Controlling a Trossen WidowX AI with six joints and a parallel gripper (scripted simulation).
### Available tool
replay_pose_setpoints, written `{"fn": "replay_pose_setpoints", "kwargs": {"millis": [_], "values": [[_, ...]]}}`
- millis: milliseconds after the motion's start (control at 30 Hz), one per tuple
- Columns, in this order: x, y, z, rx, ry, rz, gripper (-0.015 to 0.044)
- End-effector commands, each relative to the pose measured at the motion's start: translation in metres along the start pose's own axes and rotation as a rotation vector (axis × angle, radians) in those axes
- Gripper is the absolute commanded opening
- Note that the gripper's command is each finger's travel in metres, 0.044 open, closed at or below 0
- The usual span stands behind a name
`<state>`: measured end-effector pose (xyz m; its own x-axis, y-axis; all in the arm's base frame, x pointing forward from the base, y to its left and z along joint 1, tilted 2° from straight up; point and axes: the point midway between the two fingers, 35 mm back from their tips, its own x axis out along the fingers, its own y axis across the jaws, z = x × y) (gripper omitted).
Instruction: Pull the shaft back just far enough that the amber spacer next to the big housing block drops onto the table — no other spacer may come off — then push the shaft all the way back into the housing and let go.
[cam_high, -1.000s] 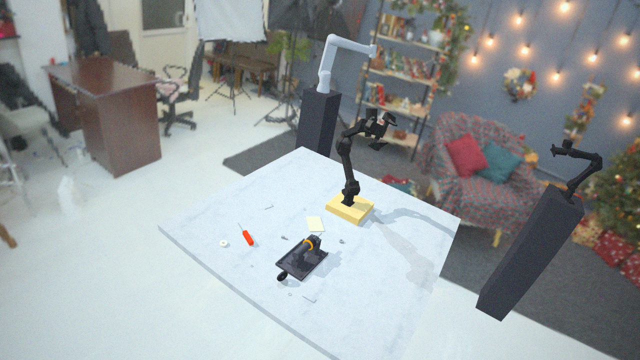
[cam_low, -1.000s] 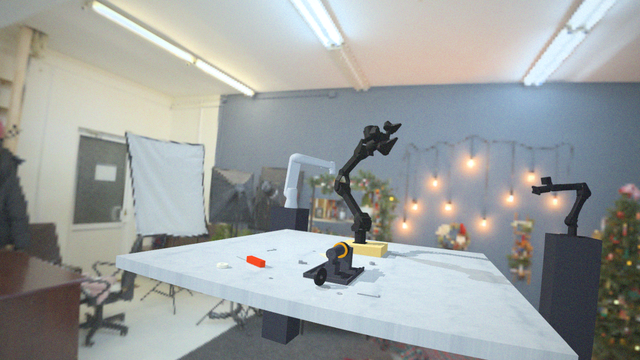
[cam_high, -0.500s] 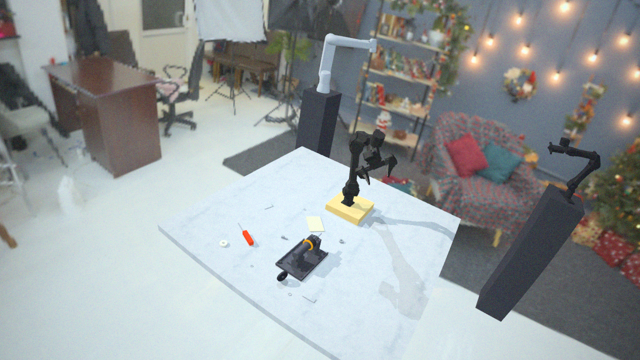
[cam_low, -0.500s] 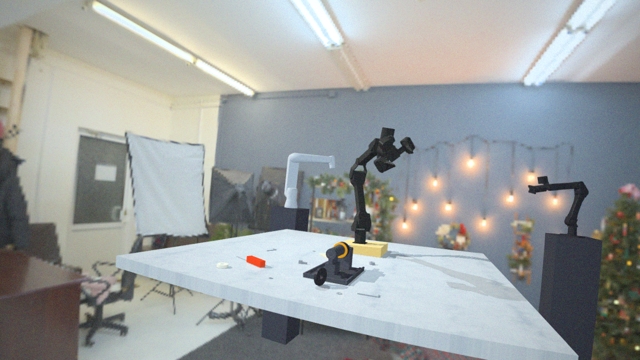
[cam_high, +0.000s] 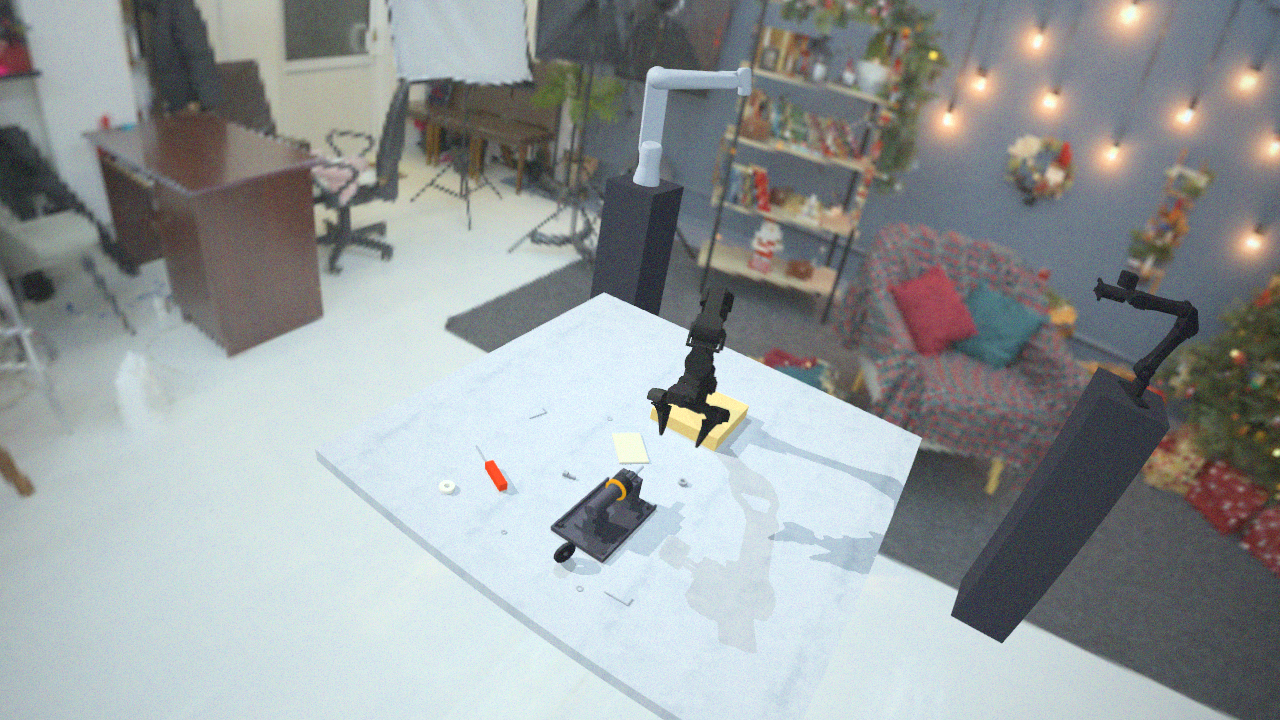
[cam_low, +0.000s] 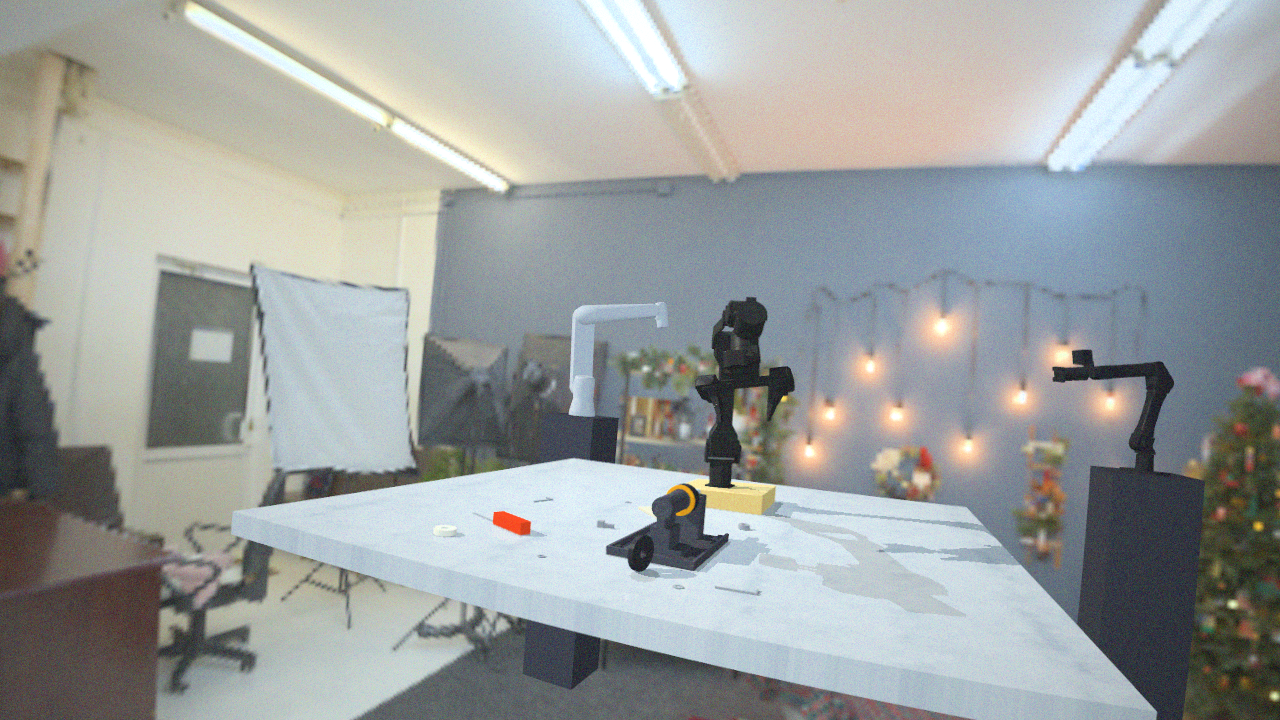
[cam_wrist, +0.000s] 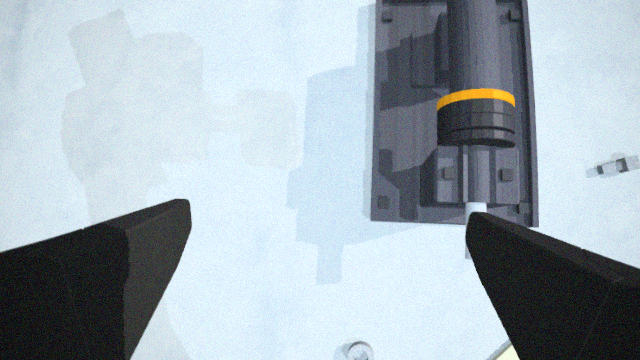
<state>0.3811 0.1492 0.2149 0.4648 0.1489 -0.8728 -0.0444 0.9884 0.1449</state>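
While the amber spacer (cam_high: 619, 484) (cam_low: 691, 496) (cam_wrist: 476, 95) sits on the shaft (cam_high: 595, 507) (cam_low: 666, 506) (cam_wrist: 472, 47), inboard of the table's (cam_high: 465, 573) (cam_low: 429, 580) (cam_wrist: 260, 300) near-left edge in the top view, your jaws are spread, empty; pull, drop, push-back and release all remain.

The black arm (cam_high: 698, 368) (cam_low: 741, 344) has chunky, angular joints and a narrow lower column. Two black, wedge-shaped fingers (cam_high: 662, 419) (cam_low: 775, 400) taper to blunt tips, their flat faces plain and smooth.

open air between the spread fingers (cam_high: 663, 419), black-grey housing (cam_high: 633, 484) (cam_low: 693, 517) (cam_wrist: 505, 192) off to one side
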Motion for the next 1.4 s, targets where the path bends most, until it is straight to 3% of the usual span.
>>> {"fn": "replay_pose_setpoints", "kwargs": {"millis": [0, 200, 1367], "values": [[0.049, -0.051, -0.019, -0.025, 0.227, -0.114, 0.0440], [0.088, -0.103, -0.045, -0.036, 0.472, -0.180, 0.0440], [0.091, -0.100, -0.040, -0.036, 0.472, -0.180, 0.0440]]}}
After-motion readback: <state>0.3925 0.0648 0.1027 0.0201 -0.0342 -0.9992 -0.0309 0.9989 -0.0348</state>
